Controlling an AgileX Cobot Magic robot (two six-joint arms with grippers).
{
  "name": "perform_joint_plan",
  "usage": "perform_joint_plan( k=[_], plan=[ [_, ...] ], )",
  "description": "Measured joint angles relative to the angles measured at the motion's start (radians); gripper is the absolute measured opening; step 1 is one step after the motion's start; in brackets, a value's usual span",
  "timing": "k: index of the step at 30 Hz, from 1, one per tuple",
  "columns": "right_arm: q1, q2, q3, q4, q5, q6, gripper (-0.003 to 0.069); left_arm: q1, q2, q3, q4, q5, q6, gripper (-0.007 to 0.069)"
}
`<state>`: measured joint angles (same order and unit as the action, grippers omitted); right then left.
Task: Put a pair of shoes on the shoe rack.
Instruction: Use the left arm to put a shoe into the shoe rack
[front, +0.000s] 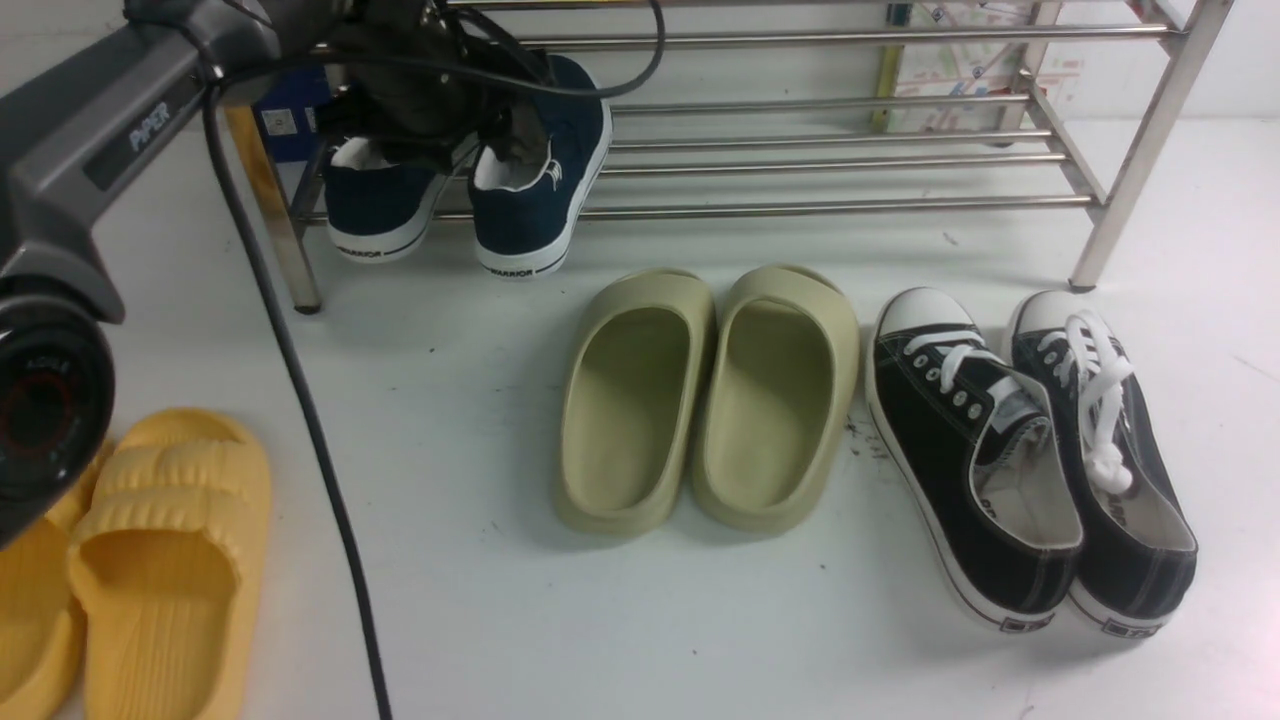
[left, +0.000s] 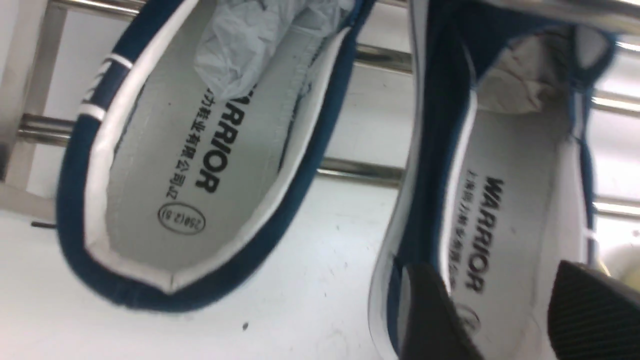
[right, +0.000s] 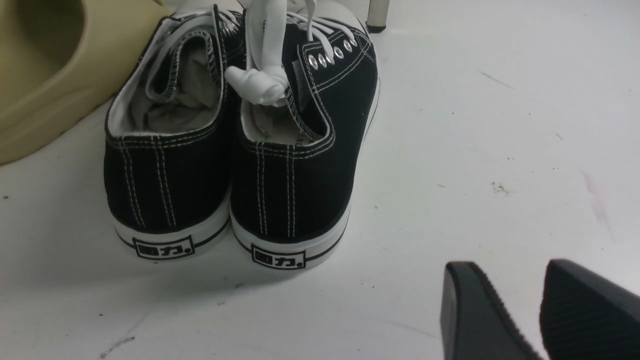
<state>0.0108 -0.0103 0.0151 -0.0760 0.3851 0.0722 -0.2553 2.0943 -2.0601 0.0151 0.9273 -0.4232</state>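
Two navy-blue shoes lie on the low tubes of the silver shoe rack at its left end, heels toward me. The left shoe lies flat; the right shoe stands on its sole. My left gripper hovers over the right shoe's heel opening, open, with the white insole showing between its dark fingers. My right gripper shows only in its wrist view, low over the white floor behind the black sneakers, open and holding nothing.
In front of the rack stand olive-green slides in the middle, black lace-up sneakers on the right, and yellow slides at the near left. A black cable hangs from the left arm to the floor.
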Motion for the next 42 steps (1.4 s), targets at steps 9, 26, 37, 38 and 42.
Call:
perform_joint_plan(
  k=[9,26,37,38,42],
  plan=[
    [0.000,0.000,0.000,0.000,0.000,0.000,0.0246,0.000,-0.039,0.030,-0.077,0.078,0.076,-0.0014],
    [0.000,0.000,0.000,0.000,0.000,0.000,0.0246,0.000,-0.018,0.116,-0.102,-0.064,0.081,-0.0013],
    [0.000,0.000,0.000,0.000,0.000,0.000,0.0246,0.000,-0.025,0.115,-0.109,-0.064,0.095,-0.0013],
    [0.000,0.000,0.000,0.000,0.000,0.000,0.0246,0.000,-0.035,0.115,-0.109,-0.055,0.097,-0.0013],
    [0.000,0.000,0.000,0.000,0.000,0.000,0.0246,0.000,-0.063,0.116,-0.109,-0.023,0.103,-0.0013]
  ],
)
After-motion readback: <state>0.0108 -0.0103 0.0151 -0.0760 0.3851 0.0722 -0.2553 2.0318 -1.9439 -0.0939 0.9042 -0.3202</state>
